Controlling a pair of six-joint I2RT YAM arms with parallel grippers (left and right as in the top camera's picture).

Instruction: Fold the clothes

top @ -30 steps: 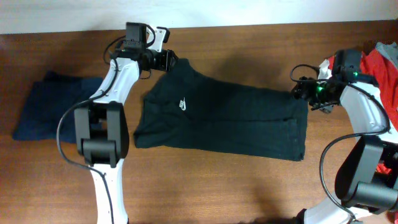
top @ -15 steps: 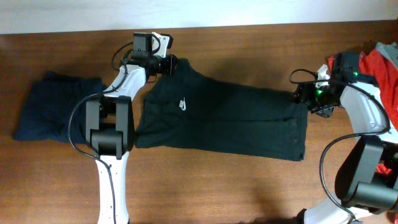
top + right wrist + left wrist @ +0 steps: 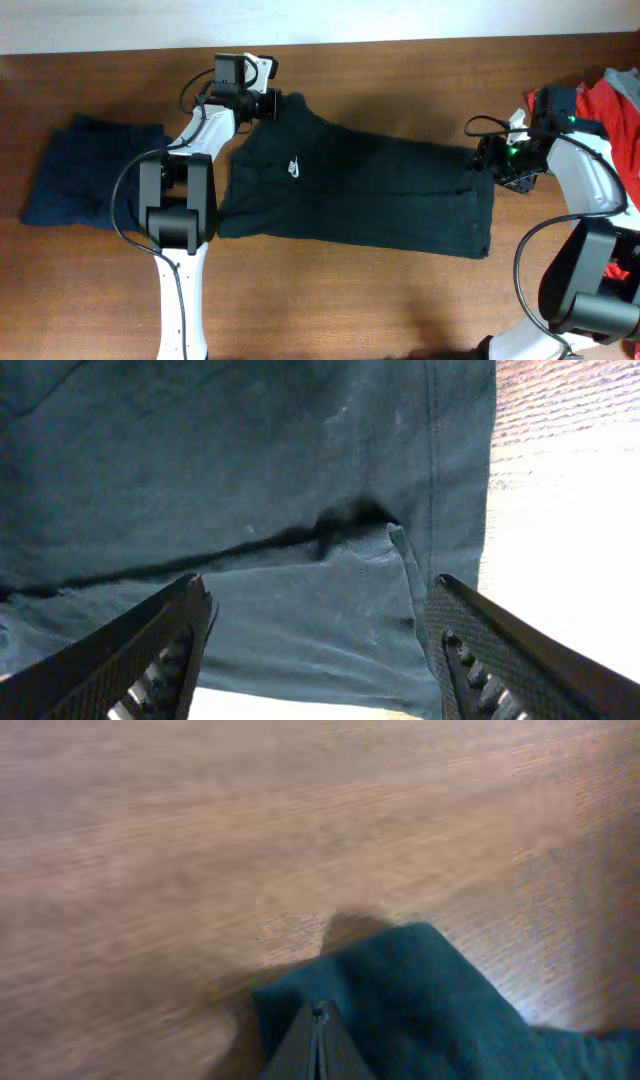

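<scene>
Over at nine o'clock the navy garment (image 3: 85, 175) lies on its own, well apart from the action. Up at eleven, your left claw (image 3: 272, 100) is shut over the sleeve corner of the black T-shirt (image 3: 380, 190). The shirt lies flat across the middle of the counter (image 3: 350, 300), white logo (image 3: 293, 168) facing up. I'd keep it low and not tug until both ends are caught.

At three o'clock your right claw (image 3: 490, 160) stands open, jaws straddling the hem corner, nothing gripped yet. Come down so one finger gets under both layers, then close.

The red garment (image 3: 615, 100) waits at two o'clock.

Against a second ago, the left arm has come down and its claw has snapped closed. The right claw has edged onto the hem, with its jaws narrowing a little.
</scene>
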